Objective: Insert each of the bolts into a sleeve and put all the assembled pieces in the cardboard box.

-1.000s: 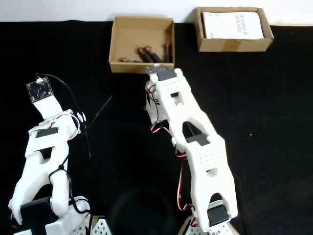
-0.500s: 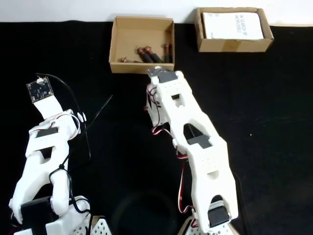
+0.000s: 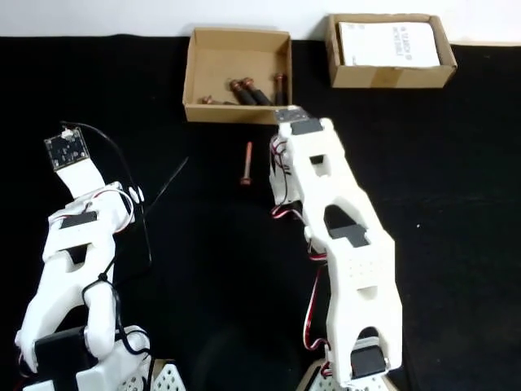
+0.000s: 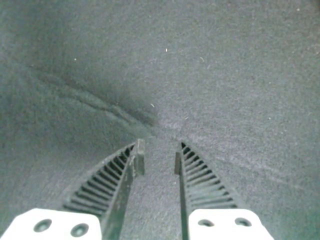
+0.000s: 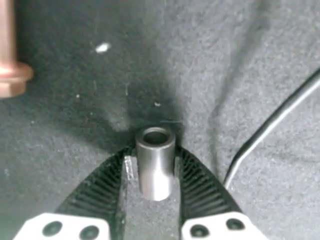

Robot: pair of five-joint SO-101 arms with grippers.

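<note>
A copper-coloured bolt lies on the black table just in front of the cardboard box, to the left of my right arm. Its head shows at the edge of the right wrist view. My right gripper is shut on a dark metal sleeve, whose open end points toward the camera, low over the cloth. The box holds several assembled pieces. My left gripper hangs open over bare cloth at the left, with nothing between its fingers.
A second cardboard box with a white sheet inside stands at the back right. A thin black cable runs across the cloth beside my right gripper, and another cable trails from my left arm.
My right arm has shifted to the right with the sleeve, uncovering the bolt on the table in front of the box. The left arm has not moved.
</note>
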